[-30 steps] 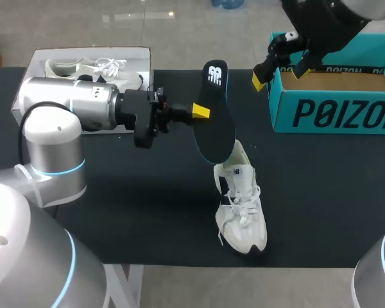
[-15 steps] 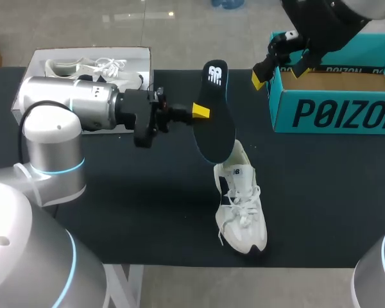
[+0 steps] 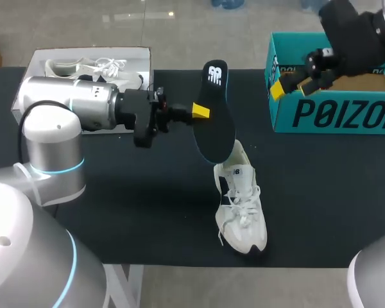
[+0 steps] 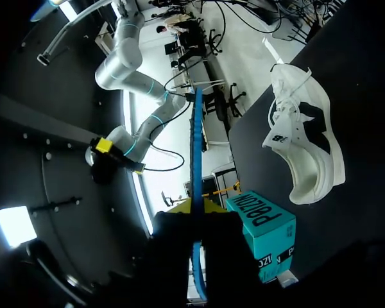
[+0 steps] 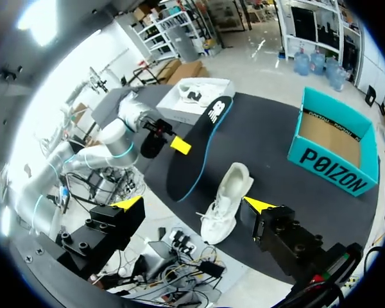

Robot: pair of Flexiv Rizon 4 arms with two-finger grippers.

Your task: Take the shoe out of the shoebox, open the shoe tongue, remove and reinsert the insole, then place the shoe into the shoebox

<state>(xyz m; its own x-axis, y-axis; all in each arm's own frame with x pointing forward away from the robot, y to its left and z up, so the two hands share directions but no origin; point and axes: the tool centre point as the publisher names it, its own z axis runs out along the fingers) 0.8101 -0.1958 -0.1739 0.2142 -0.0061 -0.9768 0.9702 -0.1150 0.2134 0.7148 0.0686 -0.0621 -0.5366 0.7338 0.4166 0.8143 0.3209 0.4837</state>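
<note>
Our left gripper clamps the insole, long axis near upright. Its lower end is at the heel opening of the shoe, which lies on the table. Our right gripper hangs open near the shoebox, farther off.

head view looks down from behind; all views share the shoe.

Level left arm, left fingers pinching the insole; right arm aloft, right fingers spread.
</note>
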